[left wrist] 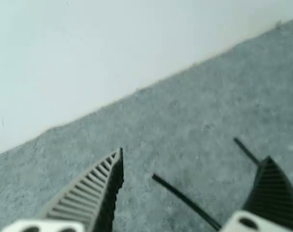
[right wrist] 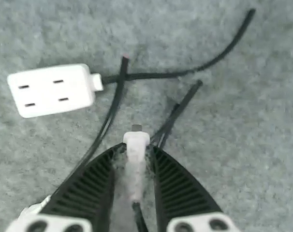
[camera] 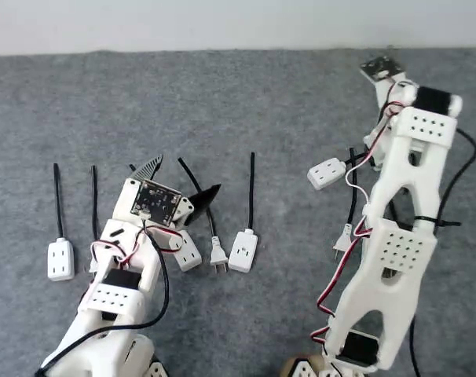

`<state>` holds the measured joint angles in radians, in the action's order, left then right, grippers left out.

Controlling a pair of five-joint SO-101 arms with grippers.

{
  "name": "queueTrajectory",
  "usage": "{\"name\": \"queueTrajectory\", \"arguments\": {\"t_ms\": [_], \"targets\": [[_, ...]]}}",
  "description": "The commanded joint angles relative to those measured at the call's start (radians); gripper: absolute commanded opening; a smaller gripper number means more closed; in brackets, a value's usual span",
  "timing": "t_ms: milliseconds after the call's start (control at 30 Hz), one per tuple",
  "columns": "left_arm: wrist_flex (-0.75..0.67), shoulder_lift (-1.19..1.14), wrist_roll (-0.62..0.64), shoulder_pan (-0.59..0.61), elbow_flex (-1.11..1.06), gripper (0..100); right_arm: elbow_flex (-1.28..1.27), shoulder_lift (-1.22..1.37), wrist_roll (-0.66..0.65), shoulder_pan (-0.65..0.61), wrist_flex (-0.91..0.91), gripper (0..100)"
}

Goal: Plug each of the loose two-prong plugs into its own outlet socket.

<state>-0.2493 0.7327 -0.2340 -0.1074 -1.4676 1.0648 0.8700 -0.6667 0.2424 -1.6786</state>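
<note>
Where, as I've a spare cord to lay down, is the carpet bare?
Bare: the far strip of carpet along the wall, and the gap between the middle outlet and the outlet beside the right arm. Crowded: around the open left gripper, where cords, a loose plug and another outlet bunch, and by the held plug in the right gripper.

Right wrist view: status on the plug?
Right gripper shut on plug. Left gripper open, empty. Socket apart from plug, not mated. Black cord lies between them.

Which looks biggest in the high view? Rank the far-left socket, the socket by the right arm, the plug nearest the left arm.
1 and 2, alike: far-left socket, socket by the right arm.
3: plug, clearly smallest.
</note>
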Motion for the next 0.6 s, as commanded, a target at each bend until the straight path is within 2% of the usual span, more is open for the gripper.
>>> {"name": "queueTrajectory", "arguments": {"t_ms": [0,133,367,567], "targets": [[-0.029,-0.003,-0.003,0.002,0.062,41,0.017,-0.021,-0.012,-0.008,0.071,0.9],[-0.029,-0.003,-0.003,0.002,0.064,41,0.017,-0.016,-0.012,-0.004,0.050,0.9],[-0.029,-0.003,-0.003,0.002,0.064,41,0.026,-0.035,-0.012,-0.137,-0.108,0.9],[-0.029,-0.003,-0.003,0.002,0.064,41,0.035,-0.111,-0.009,-0.199,-0.117,0.9]]}}
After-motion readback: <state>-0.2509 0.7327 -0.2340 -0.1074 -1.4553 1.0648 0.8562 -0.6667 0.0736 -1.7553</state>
